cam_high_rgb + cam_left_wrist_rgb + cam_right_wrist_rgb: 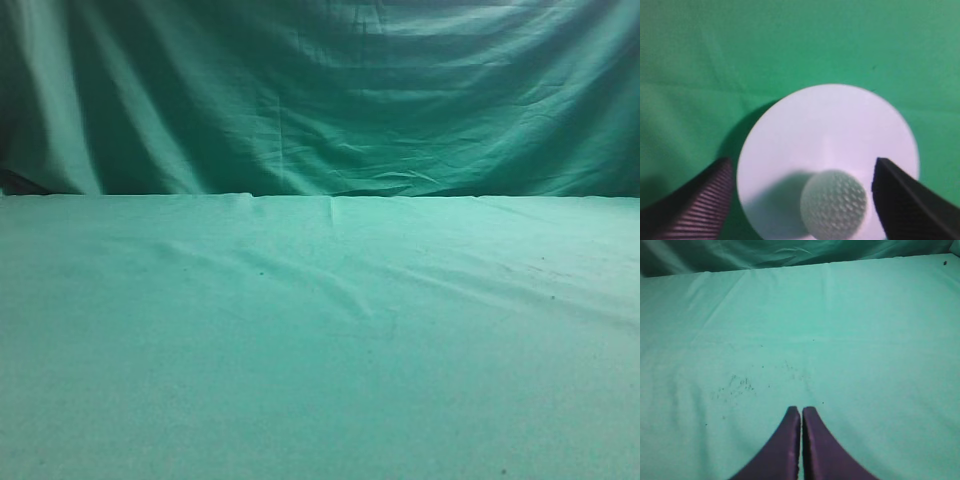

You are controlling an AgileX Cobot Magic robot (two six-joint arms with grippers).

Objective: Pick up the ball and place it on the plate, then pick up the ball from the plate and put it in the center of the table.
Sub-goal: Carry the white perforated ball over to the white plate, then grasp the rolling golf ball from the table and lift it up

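In the left wrist view the white dimpled ball (834,202) rests on the near part of a round white plate (825,125) on the green table (715,60). My left gripper (802,192) is open, its two dark fingers wide apart either side of the ball, touching neither it nor each other. My right gripper (801,412) is shut and empty, over bare green cloth (840,330). In the exterior view only the table (320,350) shows; ball, plate and both grippers are out of view there.
A folded green curtain (320,90) hangs behind the table's far edge; it also shows at the top of the right wrist view (765,252). Small dark specks lie on the cloth ahead of the right gripper (735,385).
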